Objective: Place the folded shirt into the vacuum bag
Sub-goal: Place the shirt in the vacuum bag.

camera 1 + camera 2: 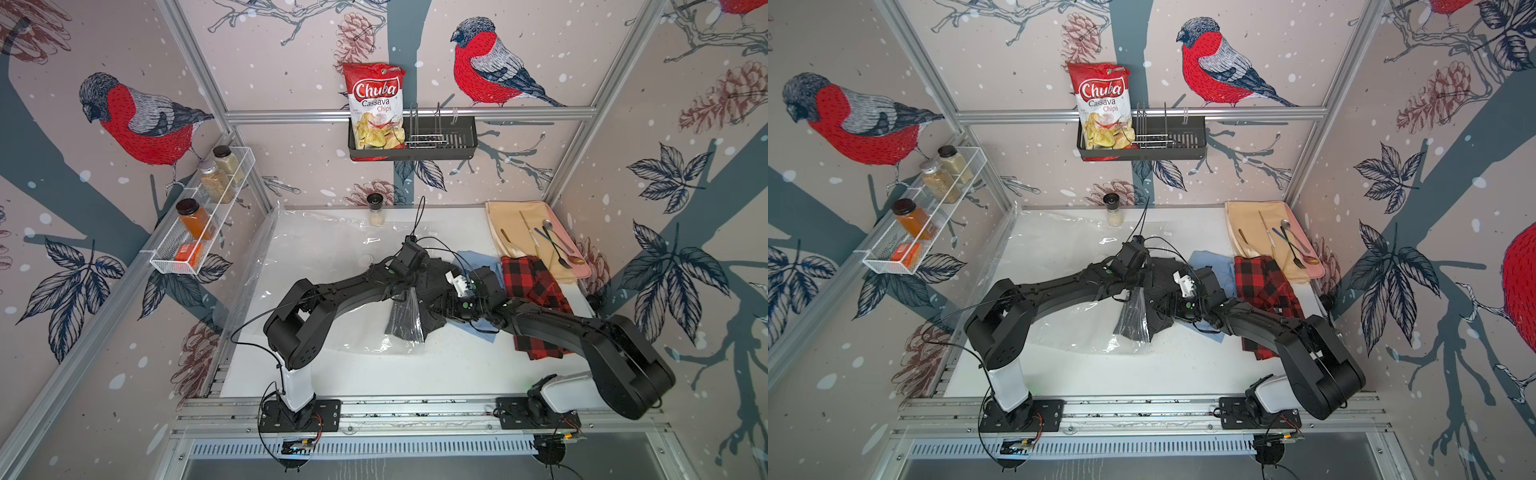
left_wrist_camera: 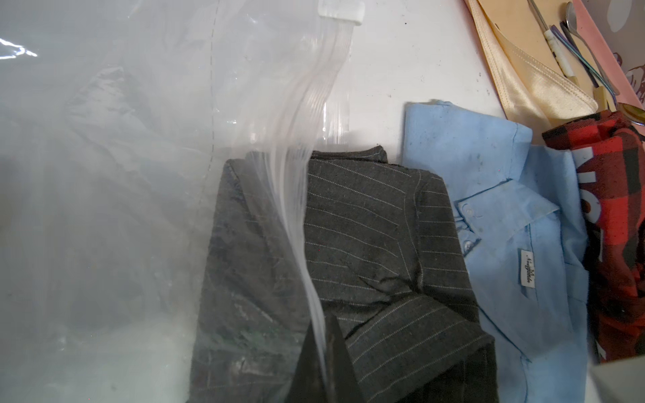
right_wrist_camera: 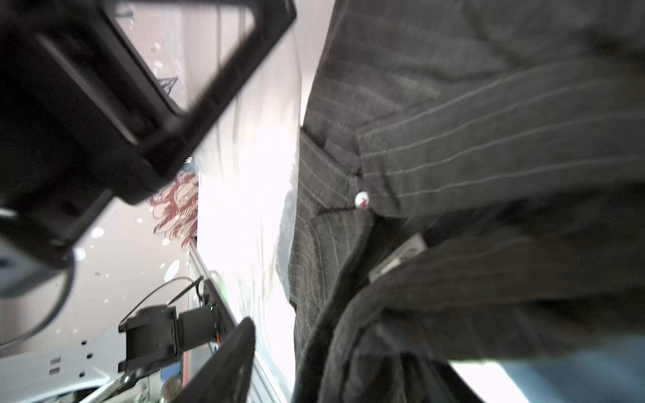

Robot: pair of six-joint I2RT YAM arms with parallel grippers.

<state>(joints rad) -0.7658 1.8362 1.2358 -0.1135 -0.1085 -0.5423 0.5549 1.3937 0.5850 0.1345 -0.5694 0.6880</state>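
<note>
The folded shirt is dark grey with pinstripes and lies mid-table. One end sits under the clear plastic, past the zip strip. The vacuum bag spreads flat toward the back left. My left gripper is shut on the bag's zip edge and holds that flap up over the shirt. My right gripper is open at the shirt's other side. One finger shows free of the cloth; shirt fabric hides the other.
A light blue shirt lies under and beside the dark one. A red-and-black plaid shirt is to its right. A pink tray with beige cloth and cutlery stands back right. A spice jar stands at the back wall.
</note>
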